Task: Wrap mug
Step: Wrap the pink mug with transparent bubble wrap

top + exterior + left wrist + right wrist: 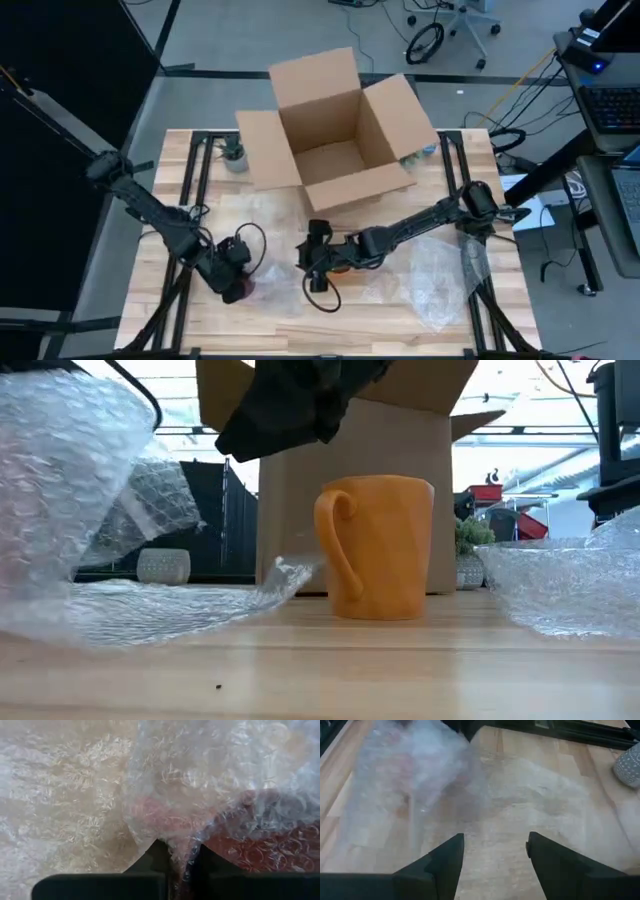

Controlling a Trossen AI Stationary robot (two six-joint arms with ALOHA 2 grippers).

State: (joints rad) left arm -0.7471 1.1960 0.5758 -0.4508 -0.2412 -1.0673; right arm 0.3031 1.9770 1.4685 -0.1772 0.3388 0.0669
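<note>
An orange mug [380, 545] stands upright on its base on the wooden table, its handle [335, 540] toward the left of the low view. From above, only a bit of the mug [343, 267] shows under my right arm. My right gripper [316, 256] hovers open just left of the mug, over bare wood and bubble wrap [420, 775]. My left gripper [236, 268] is shut on the bubble wrap sheet [70, 480], which rises at one end; its other end [280, 575] lies on the table near the mug. My left gripper pinches a bunched fold of the bubble wrap [181, 851] between its two fingers [150, 862]. The wrap spreads out beyond the fingertips and covers the view. Its held end [60, 470] is raised off the table, while the rest trails slack along the table toward the mug.
An open cardboard box [335, 125] stands at the far middle of the table. A second crumpled bubble wrap sheet [440, 280] lies at the near right. A small grey pot [235, 158] sits left of the box. Something reddish [246, 290] shows beside my left gripper.
</note>
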